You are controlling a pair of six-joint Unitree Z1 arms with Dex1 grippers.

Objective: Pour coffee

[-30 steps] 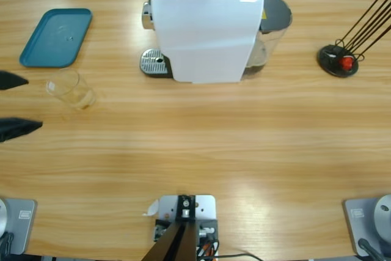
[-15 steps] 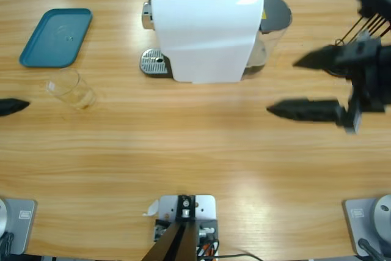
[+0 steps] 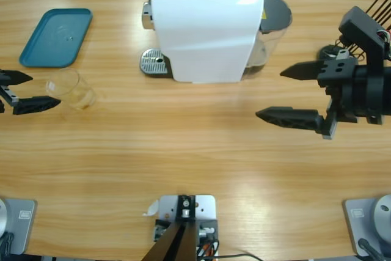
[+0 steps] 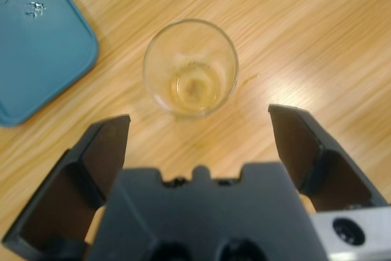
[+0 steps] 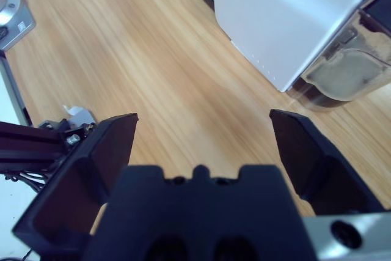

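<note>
A clear glass stands on the table near the left edge, with a thin layer of pale tan-brown coffee at its bottom. My left gripper is open just left of the glass, its jaws apart from it and the glass ahead of them. The left gripper holds nothing. The white coffee machine stands at the back middle. My right gripper hangs open and empty to the right of the machine, above bare table. The right gripper points toward the machine's side.
A teal tray lies at the back left, close behind the glass. The machine's metal drip grate faces left and its dark water tank sits on its right. A black stand with thin rods is behind the right arm.
The left gripper has come in from the left edge toward the glass. The right arm entered from the right and has moved a little further left, jaws still wide.
</note>
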